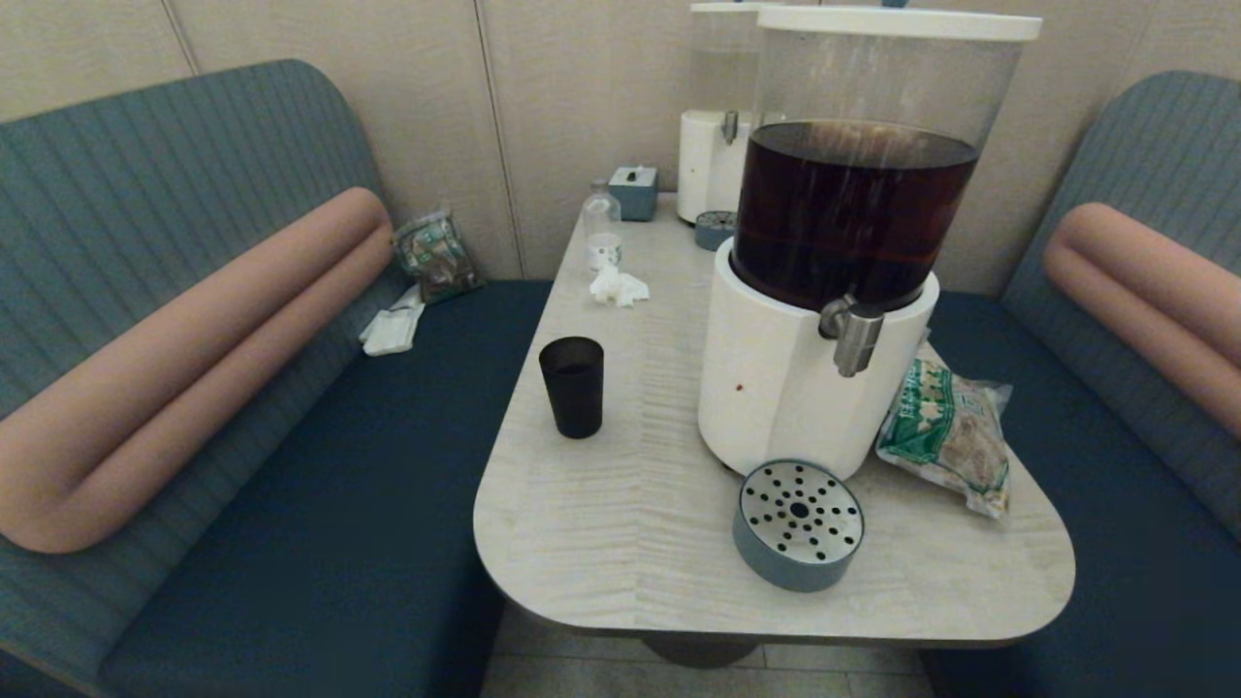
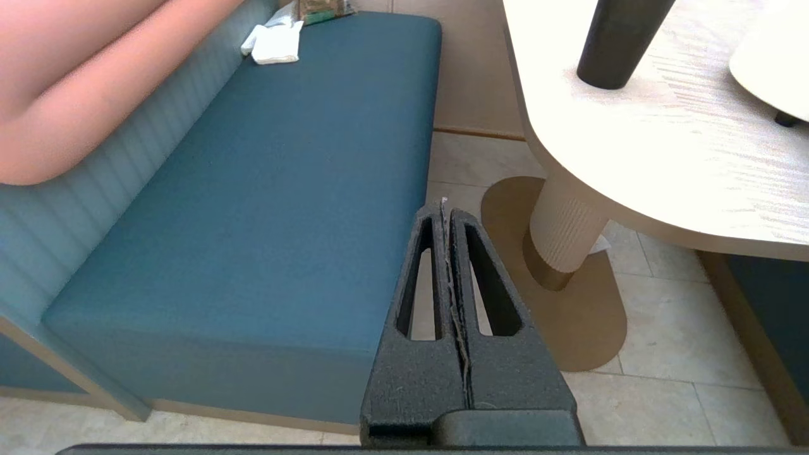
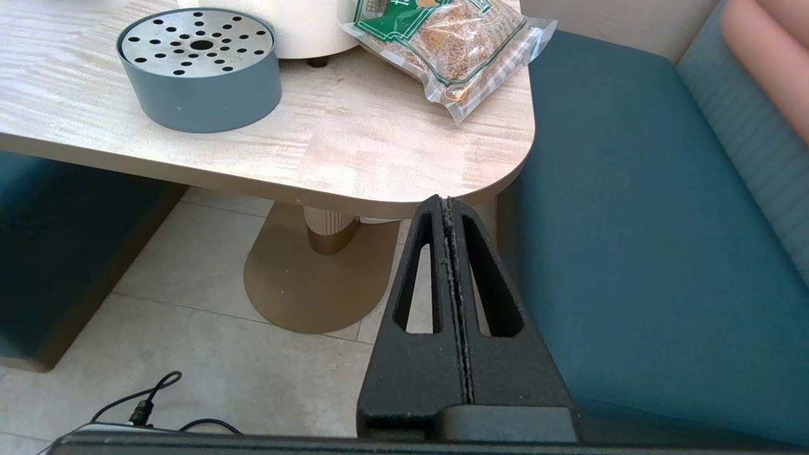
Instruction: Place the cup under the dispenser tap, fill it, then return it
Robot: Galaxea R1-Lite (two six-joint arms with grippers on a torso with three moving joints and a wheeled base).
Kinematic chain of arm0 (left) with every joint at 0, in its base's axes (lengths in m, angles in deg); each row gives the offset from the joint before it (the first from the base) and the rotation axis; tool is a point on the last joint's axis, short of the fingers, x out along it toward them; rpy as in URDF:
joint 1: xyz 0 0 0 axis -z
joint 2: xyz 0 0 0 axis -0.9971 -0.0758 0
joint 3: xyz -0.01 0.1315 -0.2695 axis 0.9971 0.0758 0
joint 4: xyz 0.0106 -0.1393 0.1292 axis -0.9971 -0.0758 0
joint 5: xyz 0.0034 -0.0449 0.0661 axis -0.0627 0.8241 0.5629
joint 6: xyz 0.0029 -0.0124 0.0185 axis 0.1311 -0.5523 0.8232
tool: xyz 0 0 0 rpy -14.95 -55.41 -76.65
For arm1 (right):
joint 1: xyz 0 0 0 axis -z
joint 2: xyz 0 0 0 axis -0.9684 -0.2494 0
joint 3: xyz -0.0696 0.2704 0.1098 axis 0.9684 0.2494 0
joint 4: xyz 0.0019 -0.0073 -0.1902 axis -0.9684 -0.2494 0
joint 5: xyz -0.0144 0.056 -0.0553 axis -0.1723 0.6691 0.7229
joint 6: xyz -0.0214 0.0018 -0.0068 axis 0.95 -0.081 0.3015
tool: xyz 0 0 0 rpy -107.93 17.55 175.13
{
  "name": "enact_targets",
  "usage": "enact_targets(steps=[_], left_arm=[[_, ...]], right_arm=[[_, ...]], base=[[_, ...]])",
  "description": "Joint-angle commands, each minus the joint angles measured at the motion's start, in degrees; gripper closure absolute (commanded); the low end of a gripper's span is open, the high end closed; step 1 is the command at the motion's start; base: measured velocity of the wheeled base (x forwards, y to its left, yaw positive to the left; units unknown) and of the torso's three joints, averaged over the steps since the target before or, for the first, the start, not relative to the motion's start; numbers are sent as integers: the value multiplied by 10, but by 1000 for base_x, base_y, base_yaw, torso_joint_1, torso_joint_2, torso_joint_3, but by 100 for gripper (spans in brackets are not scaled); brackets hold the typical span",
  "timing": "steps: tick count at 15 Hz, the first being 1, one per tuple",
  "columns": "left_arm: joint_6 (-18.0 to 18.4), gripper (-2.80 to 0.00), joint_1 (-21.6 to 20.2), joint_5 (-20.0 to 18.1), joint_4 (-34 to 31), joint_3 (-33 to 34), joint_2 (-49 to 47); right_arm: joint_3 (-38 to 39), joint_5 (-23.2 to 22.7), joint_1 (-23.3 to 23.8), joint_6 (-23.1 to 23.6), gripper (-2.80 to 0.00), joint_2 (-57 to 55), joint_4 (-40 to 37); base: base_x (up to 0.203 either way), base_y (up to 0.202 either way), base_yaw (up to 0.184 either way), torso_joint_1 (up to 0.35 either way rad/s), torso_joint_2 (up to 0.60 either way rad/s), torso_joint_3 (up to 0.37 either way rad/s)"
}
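Note:
The near-black cup (image 1: 572, 386) stands upright on the left side of the pale table (image 1: 620, 504); its lower part shows in the left wrist view as the cup (image 2: 616, 41). The brushed-steel dispenser tap (image 1: 853, 334) juts from the white base of the dispenser (image 1: 776, 378) holding dark brown drink. Below the tap sits a round grey drip tray (image 1: 798, 523) with nothing on it. Neither arm shows in the head view. My left gripper (image 2: 444, 205) hangs shut and holding nothing below table height beside the left bench. My right gripper (image 3: 444, 202) is shut on nothing, just under the table's near right corner.
A green snack bag (image 1: 948, 431) lies right of the dispenser. At the back are a second pale dispenser (image 1: 717, 145), a small clear bottle (image 1: 602, 233), crumpled tissue (image 1: 618, 286) and a tissue box (image 1: 633, 191). Blue benches (image 1: 320, 504) flank the table.

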Motion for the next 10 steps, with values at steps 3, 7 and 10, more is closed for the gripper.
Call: enact_targets(steps=[3,7,10], left_arm=[[0,0,0,0,0,0,-1],[0,0,0,0,0,-1,-1],[0,0,0,0,0,0,-1]], right_arm=[[0,0,0,2,0,1,0],[0,2,0,-24,0,1,-1],[0,2,0,-23,0,1,-1]], base=[[0,0,0,0,0,0],[0,0,0,0,0,0],[0,0,0,0,0,0]])
